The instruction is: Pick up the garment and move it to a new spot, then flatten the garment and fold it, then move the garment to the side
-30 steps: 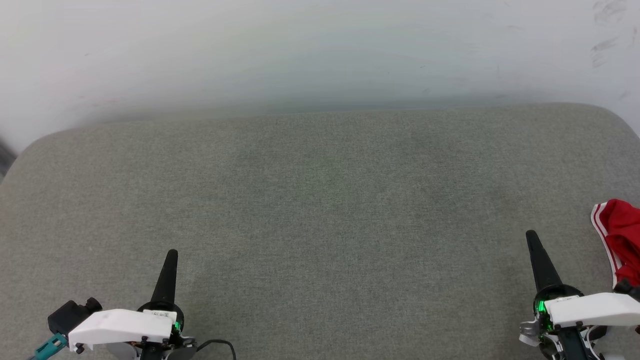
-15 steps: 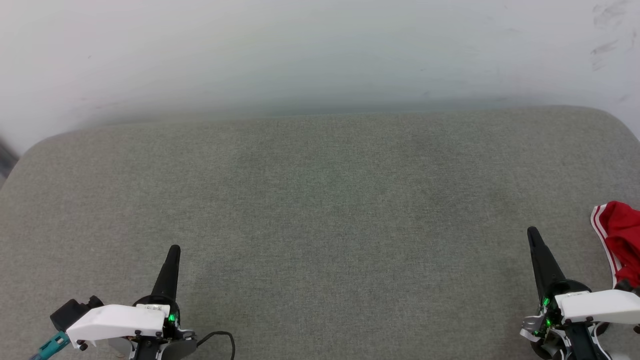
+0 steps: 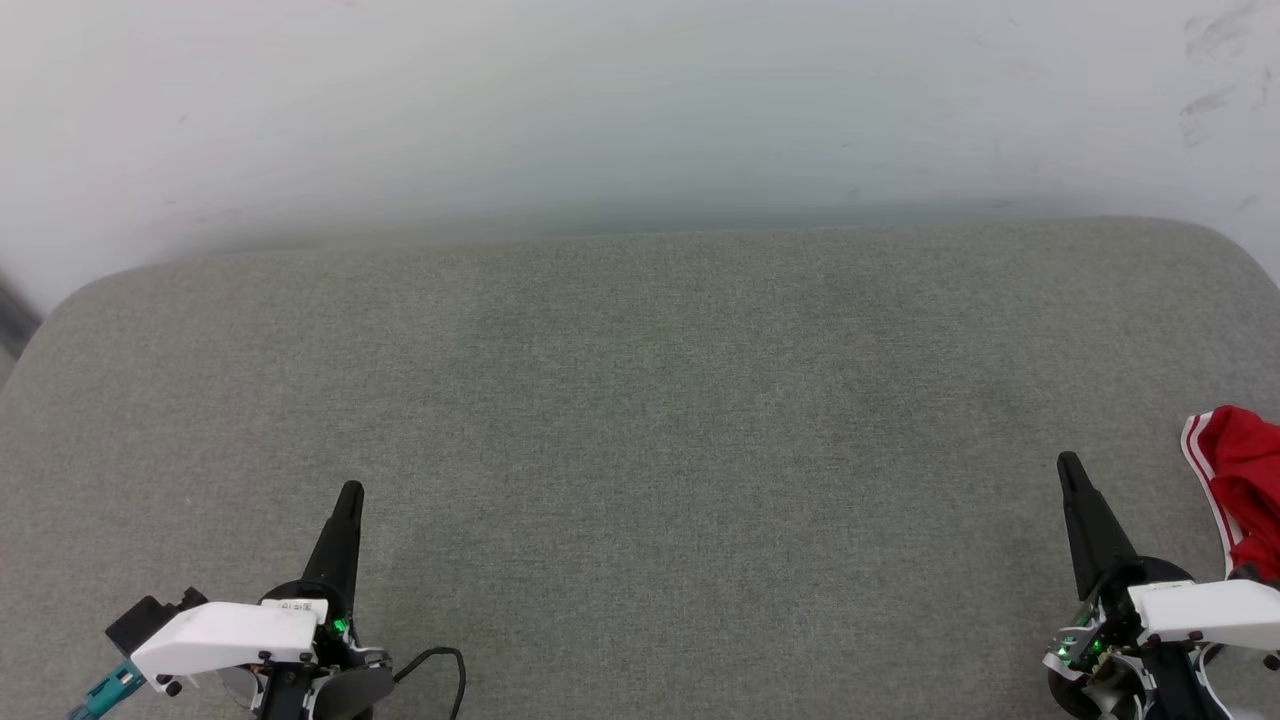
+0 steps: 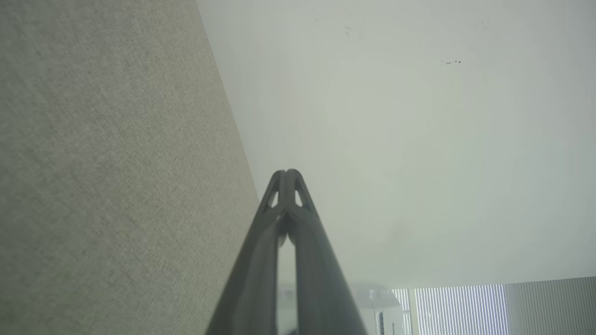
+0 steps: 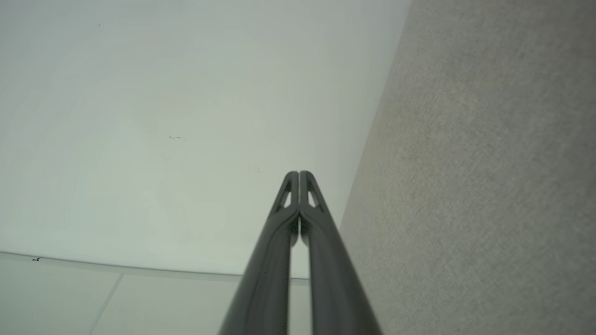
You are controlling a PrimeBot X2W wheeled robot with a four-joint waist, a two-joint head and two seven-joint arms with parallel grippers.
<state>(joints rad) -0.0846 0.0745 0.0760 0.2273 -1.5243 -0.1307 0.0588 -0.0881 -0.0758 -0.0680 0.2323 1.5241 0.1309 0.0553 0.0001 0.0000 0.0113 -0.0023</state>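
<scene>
Your left claw (image 3: 348,497) is closed tight with nothing between its fingers. It sits at the bench's (image 3: 640,400) near left corner, tip pointing toward the far edge. Your right claw (image 3: 1070,470) is likewise pressed shut and empty, at the near right part. The garment (image 3: 1245,480) lies bunched at the bench's right edge, just beside your right claw and apart from its fingers. You see red cloth with red-and-white striped trim. A pale wall (image 3: 640,100) rises beyond the far edge.
</scene>
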